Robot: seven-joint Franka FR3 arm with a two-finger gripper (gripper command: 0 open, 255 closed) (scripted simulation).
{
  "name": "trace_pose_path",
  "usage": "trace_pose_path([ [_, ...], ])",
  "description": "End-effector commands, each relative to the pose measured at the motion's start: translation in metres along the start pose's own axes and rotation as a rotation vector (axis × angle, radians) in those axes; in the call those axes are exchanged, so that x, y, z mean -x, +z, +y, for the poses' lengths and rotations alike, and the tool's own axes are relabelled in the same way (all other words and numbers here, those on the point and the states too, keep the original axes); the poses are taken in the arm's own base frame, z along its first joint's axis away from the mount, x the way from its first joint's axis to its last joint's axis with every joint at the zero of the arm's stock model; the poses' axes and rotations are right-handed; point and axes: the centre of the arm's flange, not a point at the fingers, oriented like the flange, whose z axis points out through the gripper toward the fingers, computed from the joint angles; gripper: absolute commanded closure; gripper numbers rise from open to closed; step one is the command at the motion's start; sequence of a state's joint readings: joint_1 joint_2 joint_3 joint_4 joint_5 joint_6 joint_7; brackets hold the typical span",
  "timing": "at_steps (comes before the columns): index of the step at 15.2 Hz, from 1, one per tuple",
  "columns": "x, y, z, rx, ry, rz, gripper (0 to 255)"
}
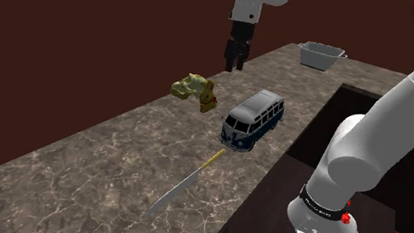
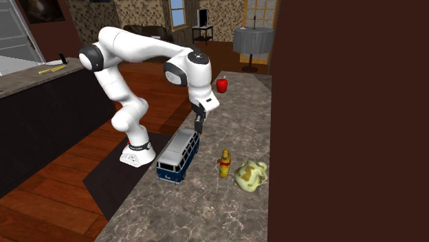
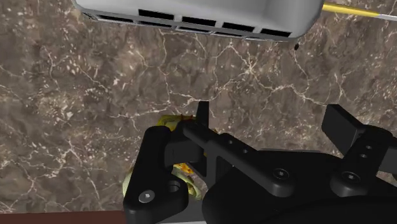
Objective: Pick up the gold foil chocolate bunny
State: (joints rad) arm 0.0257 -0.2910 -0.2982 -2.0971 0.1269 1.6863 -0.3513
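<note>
Gold bunny [image 1: 208, 95] stands upright on marble counter [image 1: 78, 185], between blue toy van [image 1: 251, 119] and yellow-green teapot [image 1: 187, 86]. Black gripper [image 1: 236, 61] hovers above, spread wide, holding nothing.

Gold-foil bunny [image 2: 224, 163]: small figure, shiny yellow-gold, red band round neck. Upright on its base, ears up. Stands near blue-and-white toy van [image 2: 177, 157], off van's long side toward second exterior view's right, gap between them, not touching. Shoulder view: bunny [image 1: 209, 96] up and left of toy van [image 1: 252, 119], beyond its roof.
</note>
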Motion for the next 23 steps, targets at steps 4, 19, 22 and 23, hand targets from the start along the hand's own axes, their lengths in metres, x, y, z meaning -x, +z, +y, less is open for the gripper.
trace_pose_path([
  [4, -0.061, 0.024, 0.044, -0.086, -0.002, -0.042, 0],
  [19, -0.132, 0.1, 0.103, -0.188, -0.004, -0.091, 0],
  [22, -0.132, 0.1, 0.102, -0.188, -0.004, -0.091, 255],
  [23, -0.132, 0.1, 0.102, -0.188, -0.004, -0.091, 255],
])
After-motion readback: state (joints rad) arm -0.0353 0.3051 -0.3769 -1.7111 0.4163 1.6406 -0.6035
